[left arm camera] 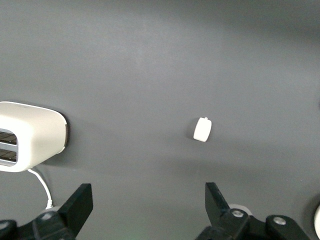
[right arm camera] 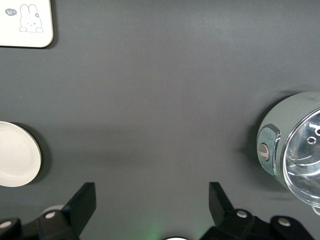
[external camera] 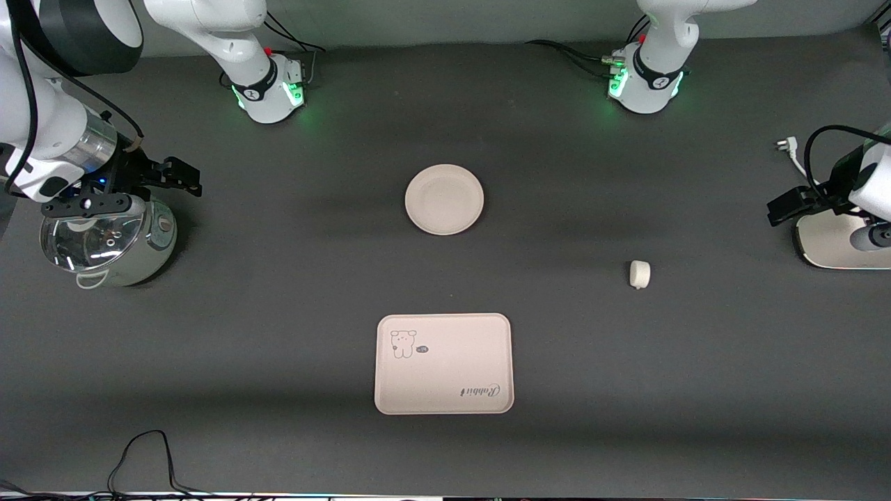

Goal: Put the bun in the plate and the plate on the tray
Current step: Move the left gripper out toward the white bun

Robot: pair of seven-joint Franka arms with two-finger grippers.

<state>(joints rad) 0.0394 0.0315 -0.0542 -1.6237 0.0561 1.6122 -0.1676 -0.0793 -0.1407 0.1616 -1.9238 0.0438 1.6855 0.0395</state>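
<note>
The round cream plate [external camera: 445, 200] lies empty at mid-table, and its rim [right arm camera: 15, 154] also shows in the right wrist view. The tray [external camera: 444, 363] with the rabbit drawing lies nearer the front camera than the plate; one corner of the tray [right arm camera: 25, 22] shows in the right wrist view. The small white bun [external camera: 639, 274] rests on the table toward the left arm's end, and the left wrist view shows the bun [left arm camera: 202, 130] too. My left gripper [external camera: 790, 207] [left arm camera: 148, 192] hangs open over the table beside a toaster. My right gripper [external camera: 182, 177] [right arm camera: 152, 192] is open and empty beside a cooker.
A pale green cooker with a glass lid [external camera: 104, 240] [right arm camera: 295, 145] stands at the right arm's end. A white toaster [external camera: 839, 240] [left arm camera: 30, 135] with its cord stands at the left arm's end. A black cable [external camera: 139, 459] lies by the front edge.
</note>
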